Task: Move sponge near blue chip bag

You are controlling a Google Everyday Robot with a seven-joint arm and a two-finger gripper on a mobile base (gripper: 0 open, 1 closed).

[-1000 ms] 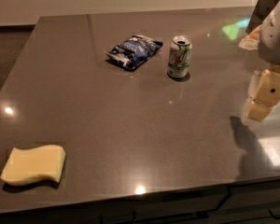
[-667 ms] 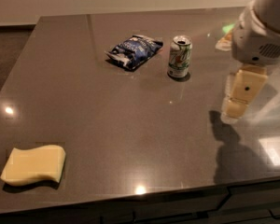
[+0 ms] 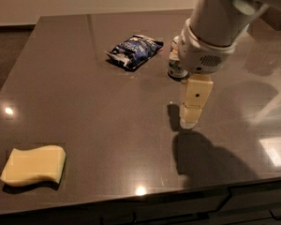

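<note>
The pale yellow sponge (image 3: 33, 165) lies flat near the table's front left corner. The dark blue chip bag (image 3: 134, 50) lies at the back middle of the table. My gripper (image 3: 192, 114) hangs from the white arm over the table's middle right, far to the right of the sponge and in front of the bag. It holds nothing. Its cream fingers point down, well above the tabletop.
A green-and-white soda can (image 3: 177, 62) stands just right of the chip bag, partly hidden behind my arm. The dark grey table (image 3: 107, 116) has its front edge close below the sponge. The arm's shadow falls on the front right.
My arm and gripper have moved left from the table's right edge toward its middle, now covering part of the can. Sponge, bag and can have not moved.
</note>
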